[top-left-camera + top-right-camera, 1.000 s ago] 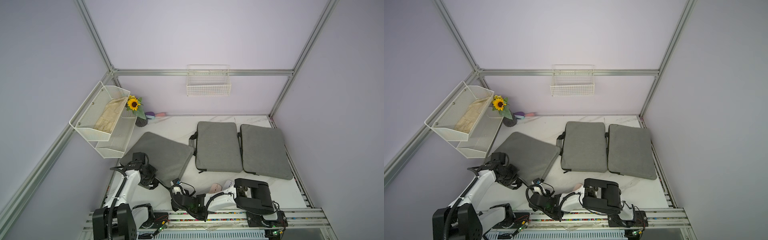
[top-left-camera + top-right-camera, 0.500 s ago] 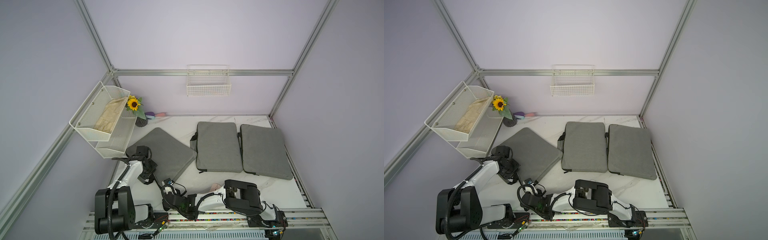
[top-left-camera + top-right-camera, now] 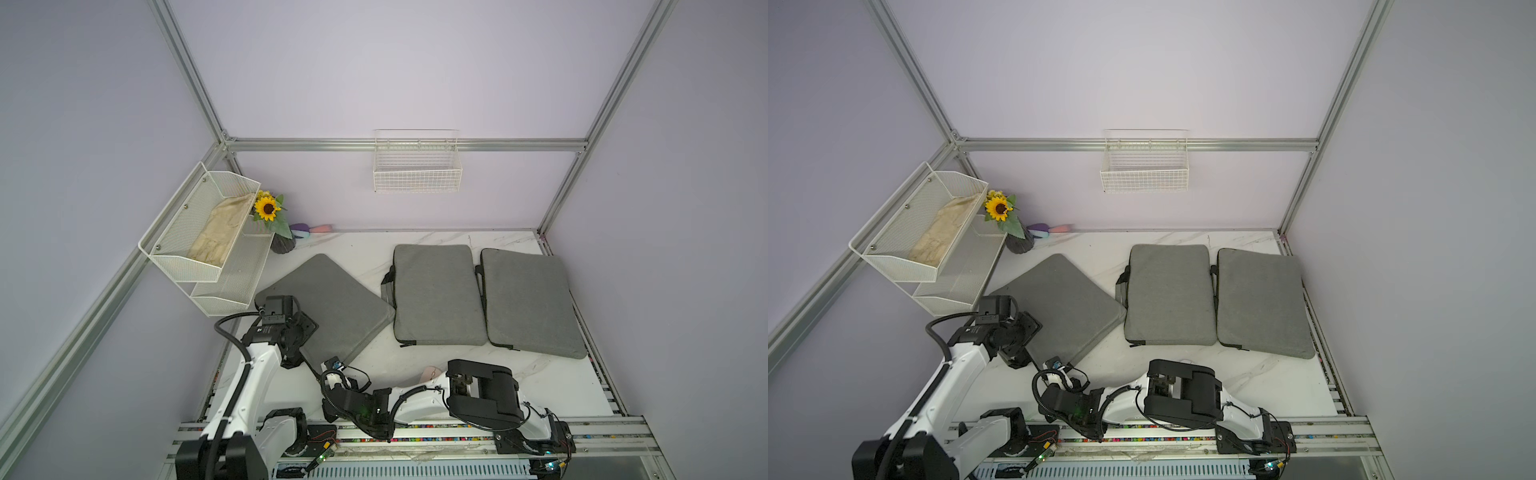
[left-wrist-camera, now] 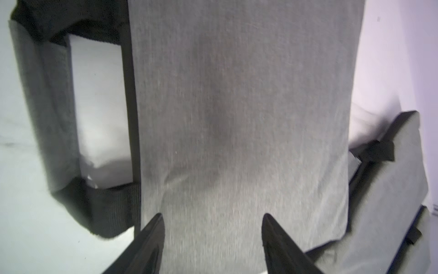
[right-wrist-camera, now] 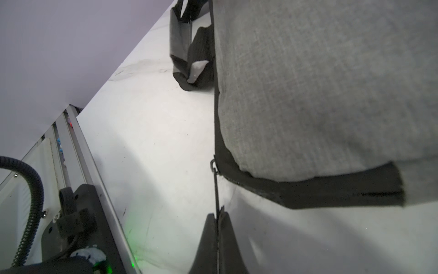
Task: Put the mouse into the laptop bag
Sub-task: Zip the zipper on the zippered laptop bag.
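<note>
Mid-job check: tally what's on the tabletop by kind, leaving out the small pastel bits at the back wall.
Grey laptop bags: 3
Mice: 2, partly hidden behind the right arm
Potted sunflower: 1
Total: 6

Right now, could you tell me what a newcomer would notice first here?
The leftmost grey laptop bag lies skewed beside the straight middle bag. At its near corner the right gripper pinches the zipper pull while the left gripper stands open over the fabric. A sunflower brightens the far-left corner.
</note>
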Action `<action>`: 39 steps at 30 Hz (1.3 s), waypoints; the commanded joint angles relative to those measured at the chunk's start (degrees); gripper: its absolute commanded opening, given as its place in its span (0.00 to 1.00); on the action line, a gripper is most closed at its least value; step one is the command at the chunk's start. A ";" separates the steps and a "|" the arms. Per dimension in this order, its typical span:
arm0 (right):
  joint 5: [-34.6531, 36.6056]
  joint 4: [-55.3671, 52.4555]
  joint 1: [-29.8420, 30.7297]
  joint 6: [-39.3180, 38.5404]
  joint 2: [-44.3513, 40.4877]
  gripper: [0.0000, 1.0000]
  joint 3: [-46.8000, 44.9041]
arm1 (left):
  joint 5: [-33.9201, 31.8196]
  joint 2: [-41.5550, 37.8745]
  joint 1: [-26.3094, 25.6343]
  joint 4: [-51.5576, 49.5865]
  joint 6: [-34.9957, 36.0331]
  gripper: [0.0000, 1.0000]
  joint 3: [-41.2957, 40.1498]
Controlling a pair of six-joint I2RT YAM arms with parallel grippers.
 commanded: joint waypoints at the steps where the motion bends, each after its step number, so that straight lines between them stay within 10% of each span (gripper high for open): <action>1: -2.56 2.26 1.21 -0.87 -2.35 0.00 -1.01 | 7.35 -6.59 -0.36 -1.50 -1.86 0.70 -7.06; 9: -3.76 4.10 0.58 -1.77 -3.49 0.00 -1.19 | 12.87 -17.13 -0.45 -3.07 -4.40 0.74 -13.94; 32: -1.91 3.33 -1.87 -2.57 -5.23 0.00 -0.21 | 2.42 -10.21 -0.45 -10.18 -3.38 0.88 -8.49; 39: -4.37 5.42 -1.79 -1.55 -7.30 0.00 -2.76 | 3.76 -11.88 -0.41 -2.41 -6.06 0.43 -14.04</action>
